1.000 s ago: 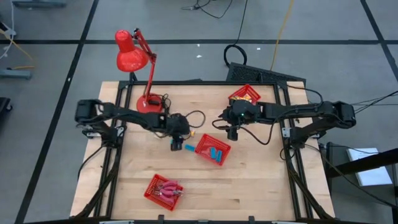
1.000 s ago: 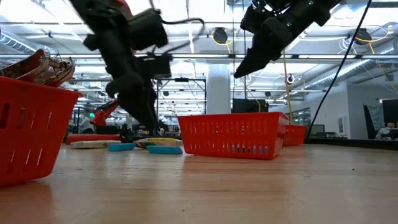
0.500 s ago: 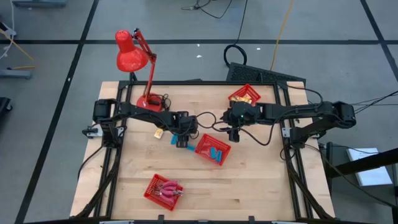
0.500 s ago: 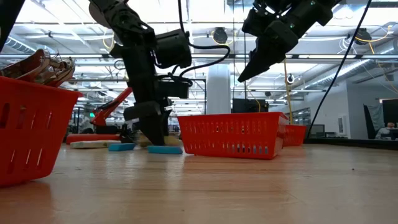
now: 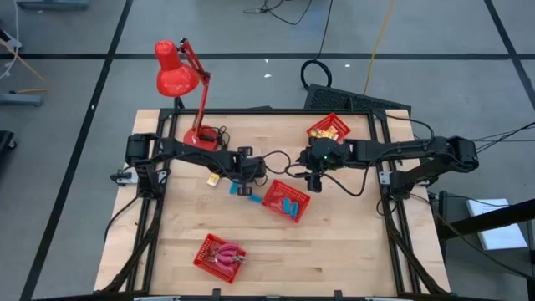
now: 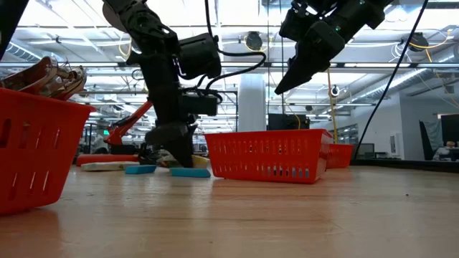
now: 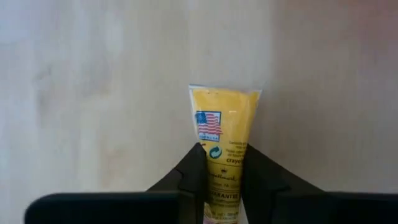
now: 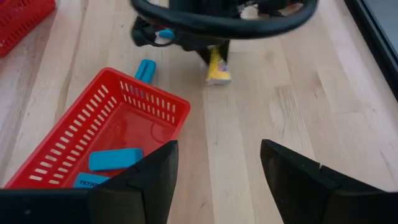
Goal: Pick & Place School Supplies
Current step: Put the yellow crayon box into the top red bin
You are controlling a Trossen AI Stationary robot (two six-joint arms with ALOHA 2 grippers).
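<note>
Where lamp (image 5: 177,73) stands, wooden table (image 5: 343,251)

Seen from overhead, the left arm reaches in from nine o'clock toward the bench centre, its tool (image 5: 243,186) pointed straight down near the surface. Its two dark fingers (image 7: 194,171) are pinched close together at the tips, as the left wrist view shows. The right arm stretches in from three o'clock with its wrist raised well above the bench, and its tool (image 5: 313,178) hangs at about one o'clock of centre with its fingers (image 8: 148,180) spread wide apart.
</note>
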